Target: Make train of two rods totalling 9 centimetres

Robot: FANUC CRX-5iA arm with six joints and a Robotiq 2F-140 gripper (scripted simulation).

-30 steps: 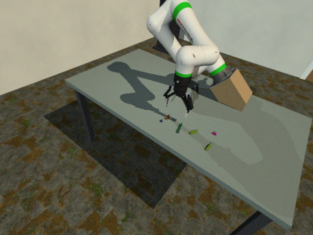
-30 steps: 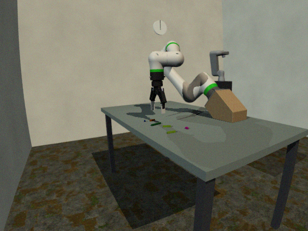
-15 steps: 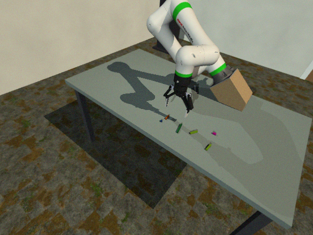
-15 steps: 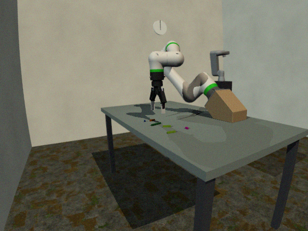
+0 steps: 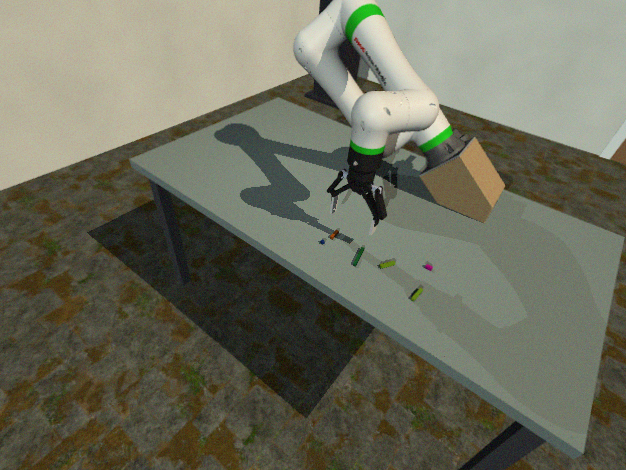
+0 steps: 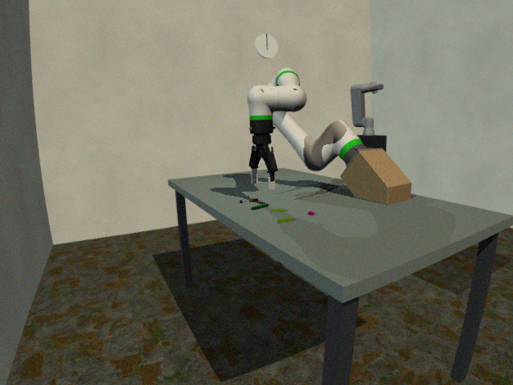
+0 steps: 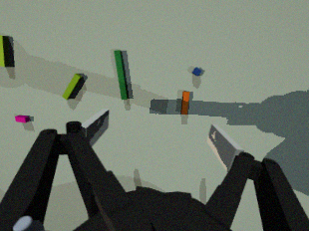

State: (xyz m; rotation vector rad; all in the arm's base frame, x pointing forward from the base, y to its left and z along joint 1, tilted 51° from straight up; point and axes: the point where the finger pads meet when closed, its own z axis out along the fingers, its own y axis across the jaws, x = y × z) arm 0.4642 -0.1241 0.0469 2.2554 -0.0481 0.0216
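Fingers [image 5: 334, 203] [image 6: 271, 183] hang spread wide above the table [image 5: 505, 364] [image 6: 397, 240] [image 7: 164, 28], apart from the orange rod [image 5: 334, 234] [image 6: 253, 200] [image 7: 185, 103].

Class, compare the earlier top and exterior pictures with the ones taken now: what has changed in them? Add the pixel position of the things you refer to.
Nothing has visibly changed. The claw [image 5: 352, 221] [image 6: 262, 185] [image 7: 158, 125] is open above the table [image 5: 525, 364] [image 6: 414, 232], and nothing was taken hold of or let go. The arm [image 5: 399, 111] [image 6: 285, 98] kept its pose, and the blue, orange, green, magenta and two lime rods stayed put.
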